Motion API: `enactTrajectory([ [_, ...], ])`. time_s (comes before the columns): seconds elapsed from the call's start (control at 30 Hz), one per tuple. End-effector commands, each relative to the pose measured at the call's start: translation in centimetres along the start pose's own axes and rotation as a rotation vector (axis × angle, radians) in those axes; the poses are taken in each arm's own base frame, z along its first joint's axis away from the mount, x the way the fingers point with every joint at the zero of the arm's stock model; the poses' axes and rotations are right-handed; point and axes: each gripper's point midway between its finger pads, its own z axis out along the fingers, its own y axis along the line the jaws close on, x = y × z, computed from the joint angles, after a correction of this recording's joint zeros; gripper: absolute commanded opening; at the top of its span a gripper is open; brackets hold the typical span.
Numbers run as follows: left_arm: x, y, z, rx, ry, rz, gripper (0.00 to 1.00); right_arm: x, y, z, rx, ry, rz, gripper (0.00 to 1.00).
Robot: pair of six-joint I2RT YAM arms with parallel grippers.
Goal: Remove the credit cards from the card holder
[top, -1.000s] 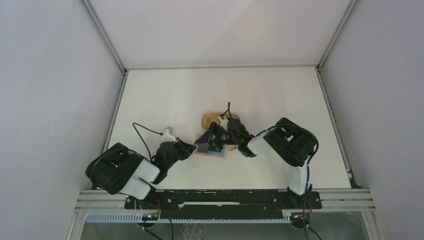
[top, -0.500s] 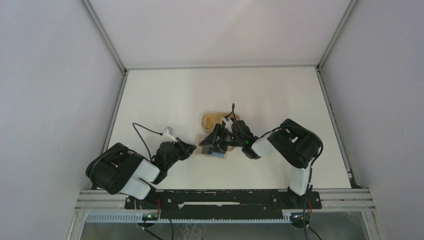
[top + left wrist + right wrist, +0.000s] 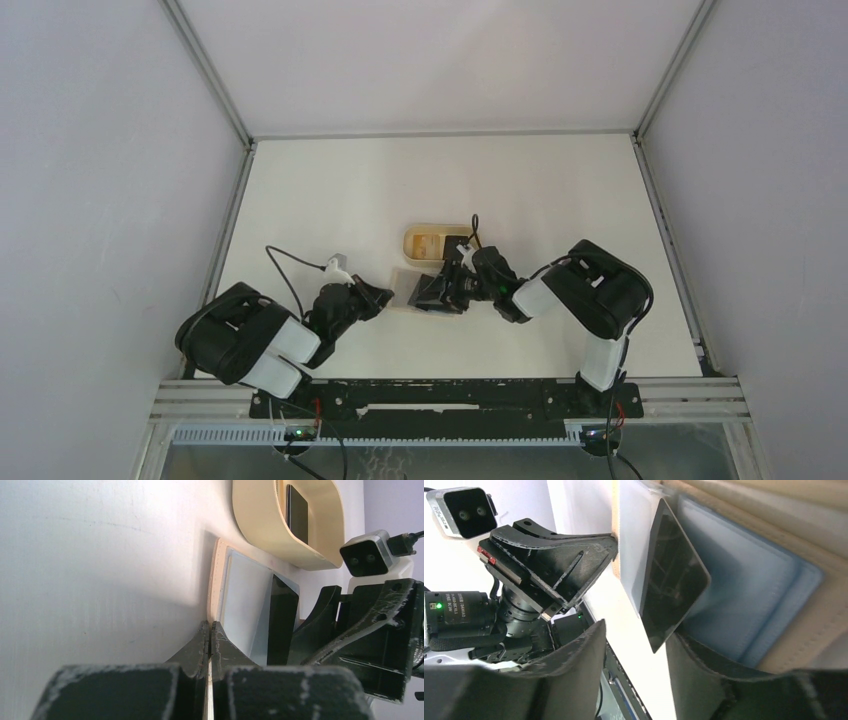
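Note:
The tan card holder [image 3: 216,580] lies on the table near the oval tray, also seen from above [image 3: 402,282]. My left gripper [image 3: 210,630] is shut on its near edge [image 3: 384,295]. A light blue card [image 3: 245,605] lies on the holder's open face [image 3: 749,595]. A black card [image 3: 671,575] stands tilted up off the blue card [image 3: 281,620]. My right gripper [image 3: 639,655] is open around the black card's lower edge, which rests against its right finger [image 3: 704,675]. From above, the right gripper [image 3: 432,292] sits over the holder.
A tan oval tray [image 3: 420,240] stands just behind the holder, with a dark flat thing [image 3: 297,512] inside it. Metal rails edge the table left and right. The two grippers face each other closely across the holder.
My right arm has drawn back to the right and lowered, uncovering more of the tray. The left arm has not moved.

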Motion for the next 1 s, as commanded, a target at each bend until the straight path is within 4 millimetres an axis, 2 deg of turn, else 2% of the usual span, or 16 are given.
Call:
enactTrajectory([
  [0.0, 1.2, 1.5, -0.1, -0.055, 0.045, 0.016, 0.0, -0.6, -2.1, -0.8, 0.069, -0.038, -0.01, 0.52],
  [0.17, 1.2, 1.5, 0.0, -0.052, 0.048, 0.016, 0.0, -0.9, -2.2, -0.7, 0.062, -0.046, -0.007, 0.35],
  [0.4, 1.1, 1.4, 0.0, -0.05, 0.046, 0.017, 0.0, -0.9, -2.6, -1.5, 0.089, -0.047, -0.011, 0.28],
  [0.57, 1.1, 1.3, -0.1, -0.044, 0.045, 0.017, 0.0, -1.1, -2.9, -2.8, 0.119, -0.042, -0.054, 0.02],
  [0.6, 1.1, 1.3, -0.1, -0.043, 0.044, 0.017, 0.0, -1.2, -2.9, -3.1, 0.123, -0.038, -0.061, 0.0],
  [0.77, 1.0, 1.3, -0.3, -0.039, 0.037, 0.016, 0.0, -1.8, -2.2, -5.6, 0.123, -0.002, -0.099, 0.0],
  [0.83, 1.0, 1.2, -0.4, -0.037, 0.035, 0.018, 0.0, -2.5, -1.0, -6.9, 0.121, 0.012, -0.136, 0.0],
  [0.87, 1.0, 1.2, -0.5, -0.035, 0.034, 0.018, 0.0, -3.5, 0.3, -7.7, 0.106, -0.01, -0.179, 0.0],
  [0.97, 1.0, 1.2, -0.5, -0.033, 0.033, 0.02, 0.0, -5.7, 2.5, -9.6, 0.123, -0.052, -0.237, 0.0],
])
